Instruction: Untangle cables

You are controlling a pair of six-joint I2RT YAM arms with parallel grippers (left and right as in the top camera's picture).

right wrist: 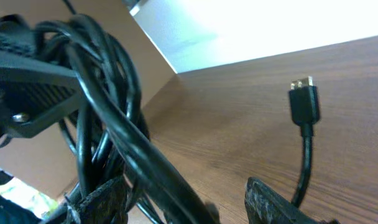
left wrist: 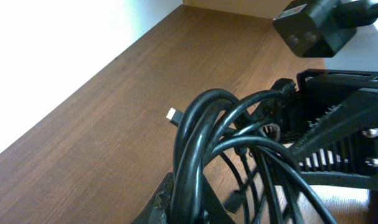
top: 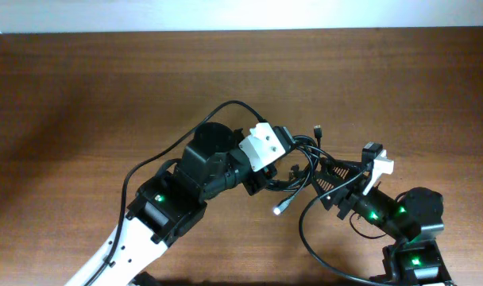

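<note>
The cables (top: 307, 163) bunch mid-table, pressed between both grippers. Our right gripper (right wrist: 186, 202) gapes wide, one strand crossing the gap. Our left gripper (top: 291, 171) is nearly closed, clamping part of the bundle.

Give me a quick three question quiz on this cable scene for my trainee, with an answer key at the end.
1. True or false: the cable tangle is already separated into straight runs.
2. Multiple choice: the tangled cables are A black, B red, C yellow.
3. Short answer: what surface lies below the tangle?

Key: 1 false; 2 A; 3 the brown wooden table.
</note>
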